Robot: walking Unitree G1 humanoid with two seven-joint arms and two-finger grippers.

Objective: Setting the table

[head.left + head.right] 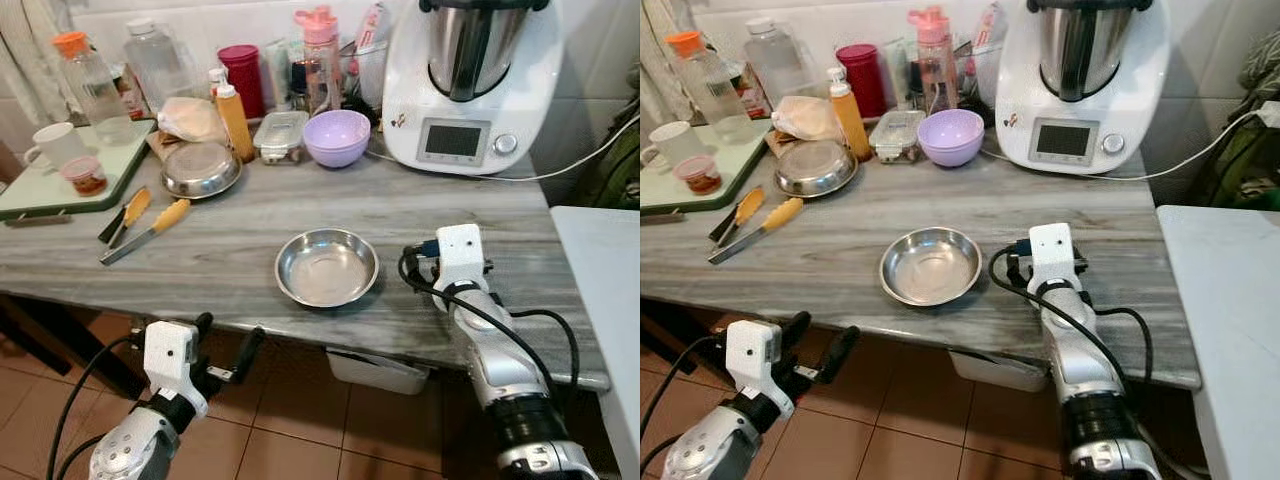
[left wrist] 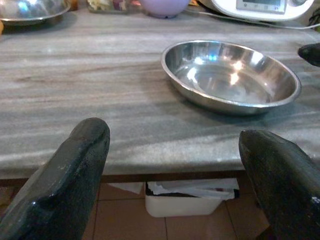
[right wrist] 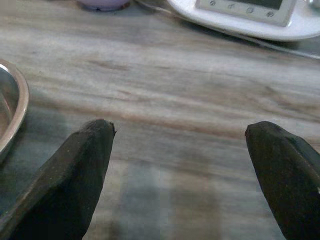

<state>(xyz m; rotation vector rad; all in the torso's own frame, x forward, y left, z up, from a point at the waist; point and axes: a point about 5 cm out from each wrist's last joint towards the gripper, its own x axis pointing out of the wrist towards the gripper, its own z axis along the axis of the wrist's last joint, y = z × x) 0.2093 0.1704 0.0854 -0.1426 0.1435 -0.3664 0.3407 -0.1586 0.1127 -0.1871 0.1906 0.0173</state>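
Nearest the camera, the left gripper point(image 1: 232, 350) hangs just short of the front edge of the grey wooden table point(image 1: 240, 230), over the tiled floor, its two black fingers point(image 2: 65, 185) spread wide with nothing between them. It points forward toward the table and touches nothing.

The right gripper point(image 3: 180, 175) sits over the table just to the right of a shallow steel bowl point(image 1: 327, 266). Its fingers are also wide apart and empty, and the bowl's rim lies just beside one of them without touching. The bowl stands upright and empty near the table's front edge.

Farther left lie a knife point(image 1: 148, 230) with a yellow handle and yellow-handled tongs point(image 1: 126, 214), side by side. Behind them rest a second steel bowl point(image 1: 201, 169), a mustard-coloured squeeze bottle point(image 1: 235, 121), a lidded food container point(image 1: 281, 136) and a lilac bowl point(image 1: 336, 137). At the back right stands a white kitchen machine point(image 1: 465, 80); at the back left, a green tray point(image 1: 50, 190) carries a white mug point(image 1: 55, 144).
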